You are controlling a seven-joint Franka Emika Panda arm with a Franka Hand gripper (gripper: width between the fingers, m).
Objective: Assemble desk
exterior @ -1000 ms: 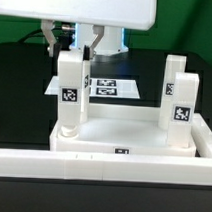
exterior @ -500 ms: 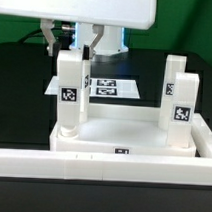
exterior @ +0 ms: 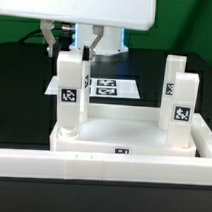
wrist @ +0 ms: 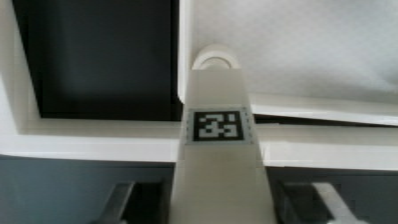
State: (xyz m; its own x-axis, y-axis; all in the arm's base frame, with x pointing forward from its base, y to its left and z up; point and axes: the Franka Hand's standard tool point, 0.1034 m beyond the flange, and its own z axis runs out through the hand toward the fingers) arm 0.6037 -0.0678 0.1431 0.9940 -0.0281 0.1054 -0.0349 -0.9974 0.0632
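Desk panel (exterior: 123,130) lay near the front rail; its left leg (exterior: 71,87) stood upright in the corner socket, directly below the gripper (exterior: 81,45), fingers clamped on it, long axis vertical.

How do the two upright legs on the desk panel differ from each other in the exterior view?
The left leg stands under the pincer; the right leg stands free, with nothing above it. The left leg shows two marker tags, the right leg also shows two. Both are white, upright blocks on the desk panel, at opposite ends.
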